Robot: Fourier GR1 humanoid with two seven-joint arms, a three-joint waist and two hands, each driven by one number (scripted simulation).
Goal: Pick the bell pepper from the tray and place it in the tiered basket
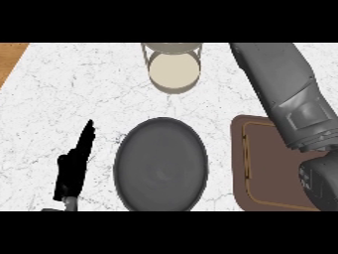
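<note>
The tiered basket [173, 71] stands at the back middle of the counter, its round beige shelf showing under a grey rim. At the right lies the brown tray [263, 166], partly covered by my right forearm [285, 89]. That forearm runs from the lower right up past the top of the view, just right of the basket, and the hand itself is out of sight. No bell pepper shows anywhere. My left hand [73, 168] rests open at the lower left, fingers pointing up.
A large dark grey plate [160, 166] lies in the front middle, between the left hand and the tray. The white marble counter [69, 94] ends in wooden strips at the far left and far right.
</note>
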